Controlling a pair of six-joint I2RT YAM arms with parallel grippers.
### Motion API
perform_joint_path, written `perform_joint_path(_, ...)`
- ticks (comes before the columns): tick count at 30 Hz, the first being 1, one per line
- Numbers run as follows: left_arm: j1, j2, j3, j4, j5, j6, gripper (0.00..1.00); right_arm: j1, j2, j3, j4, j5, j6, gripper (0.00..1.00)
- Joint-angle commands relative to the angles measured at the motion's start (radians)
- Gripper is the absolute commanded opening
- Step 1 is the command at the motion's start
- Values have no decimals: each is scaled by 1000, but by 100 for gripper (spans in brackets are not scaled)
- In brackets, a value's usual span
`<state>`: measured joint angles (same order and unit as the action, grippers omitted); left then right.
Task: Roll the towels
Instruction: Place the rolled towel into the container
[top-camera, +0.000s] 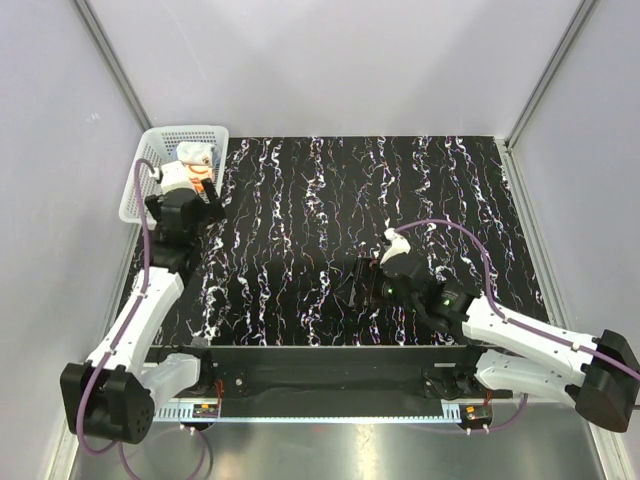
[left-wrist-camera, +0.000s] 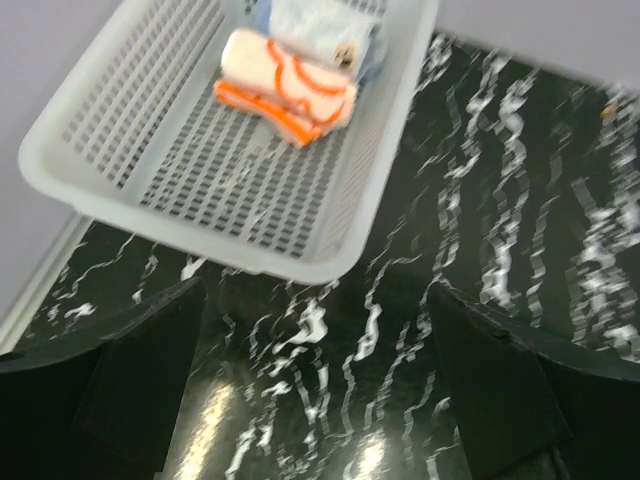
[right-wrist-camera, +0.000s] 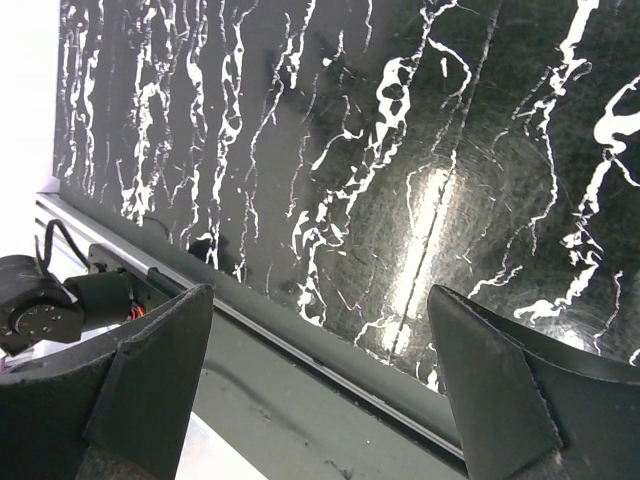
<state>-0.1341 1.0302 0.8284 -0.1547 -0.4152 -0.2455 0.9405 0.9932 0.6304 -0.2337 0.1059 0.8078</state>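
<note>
Both towels lie rolled in the white perforated basket (left-wrist-camera: 290, 255) at the table's far left. The orange and white towel (left-wrist-camera: 285, 88) lies in front of the light blue towel (left-wrist-camera: 320, 30). In the top view the towels (top-camera: 190, 165) show in the basket (top-camera: 140, 170), partly hidden by my left wrist. My left gripper (left-wrist-camera: 315, 395) is open and empty, just in front of the basket over the black marbled table; it also shows in the top view (top-camera: 200, 205). My right gripper (right-wrist-camera: 320, 385) is open and empty, low over the table's near edge, seen from above too (top-camera: 375, 285).
The black marbled tabletop (top-camera: 330, 220) fills the middle. A grey rail (right-wrist-camera: 300, 370) runs along the near edge under my right gripper. Pale walls close the back and both sides.
</note>
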Motion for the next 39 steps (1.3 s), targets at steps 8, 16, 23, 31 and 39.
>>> perform_joint_path(8, -16, -85, -267, 151, -123, -69, 96, 24, -119, -63, 94, -12, -65, 100)
perform_joint_path(16, -19, -236, -528, 469, -240, -83, 93, 27, -211, -116, 96, -14, -128, 100)
perform_joint_path(23, -21, -49, -629, 801, -277, 17, 94, 29, -212, -147, 103, -26, -142, 100)
perform_joint_path(31, -9, 111, -578, 902, -217, 90, 94, 29, -147, -179, 197, -20, -163, 100)
perform_joint_path(39, -6, 206, -507, 903, -171, 172, 88, 29, -45, -130, 278, -43, -213, 100)
